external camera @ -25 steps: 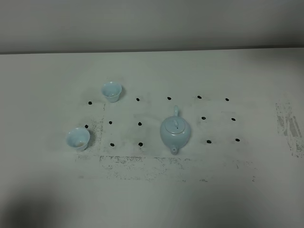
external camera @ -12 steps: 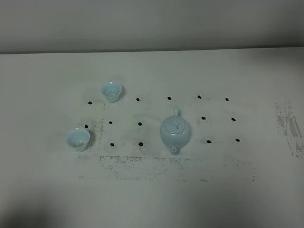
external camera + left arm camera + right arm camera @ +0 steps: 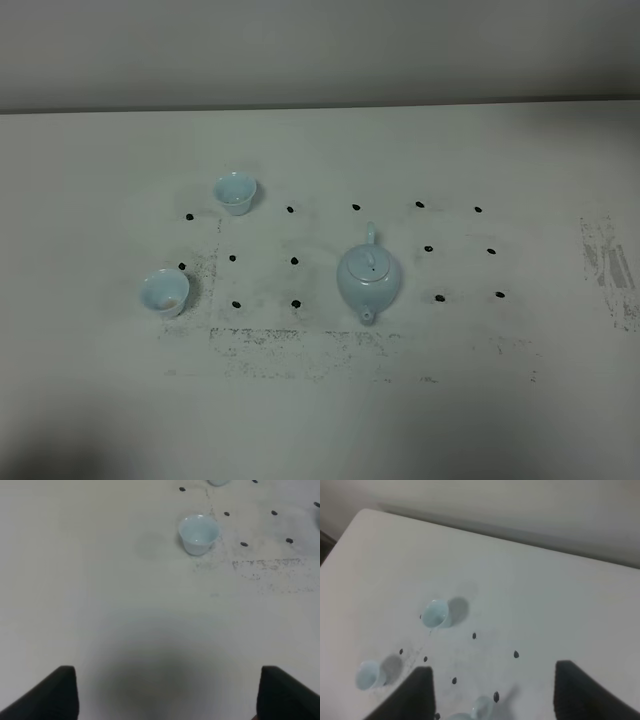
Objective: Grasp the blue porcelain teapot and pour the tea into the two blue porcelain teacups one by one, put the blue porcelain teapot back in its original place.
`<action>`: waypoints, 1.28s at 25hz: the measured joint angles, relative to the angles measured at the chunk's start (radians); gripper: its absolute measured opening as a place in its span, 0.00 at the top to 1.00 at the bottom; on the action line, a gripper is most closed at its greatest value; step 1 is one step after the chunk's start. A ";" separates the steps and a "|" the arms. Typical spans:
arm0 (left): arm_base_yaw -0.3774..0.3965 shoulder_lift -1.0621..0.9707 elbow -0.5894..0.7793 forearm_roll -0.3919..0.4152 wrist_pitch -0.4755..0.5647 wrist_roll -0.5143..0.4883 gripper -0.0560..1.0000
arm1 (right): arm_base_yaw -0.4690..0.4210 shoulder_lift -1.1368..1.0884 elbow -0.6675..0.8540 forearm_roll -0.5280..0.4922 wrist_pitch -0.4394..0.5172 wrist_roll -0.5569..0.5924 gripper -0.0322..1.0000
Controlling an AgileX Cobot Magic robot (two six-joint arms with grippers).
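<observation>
Left jaws and right jaws both gape wide and empty above the counter (image 3: 480,400); the blue porcelain teapot (image 3: 369,280) sits untouched.

My work table (image 3: 100,400), off-white. Items on it: pale-blue teapot (image 3: 369,280), upright, lid on, mid-table; near teacup (image 3: 164,292) to my left; far teacup (image 3: 235,192) behind it; black dots (image 3: 295,261) in rows; grey scuffing (image 3: 300,345).
</observation>
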 joint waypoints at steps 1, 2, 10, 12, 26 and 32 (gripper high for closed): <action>0.000 0.000 0.001 0.000 0.000 0.000 0.25 | 0.000 0.000 0.000 0.000 0.000 -0.002 0.45; 0.000 0.000 0.002 0.000 0.000 0.000 0.25 | 0.000 0.000 0.000 0.000 0.001 -0.005 0.45; 0.000 0.000 0.002 -0.010 0.000 0.000 0.25 | 0.041 0.000 0.000 -0.015 0.006 -0.016 0.45; 0.000 0.000 0.002 -0.010 0.000 0.000 0.25 | 0.101 0.000 0.000 -0.058 -0.022 -0.020 0.45; 0.000 0.000 0.002 -0.010 0.000 0.000 0.25 | 0.511 0.067 0.000 -0.603 -0.148 0.092 0.45; 0.000 0.000 0.002 -0.010 0.000 0.000 0.25 | 0.513 0.160 0.003 -0.639 -0.167 0.102 0.45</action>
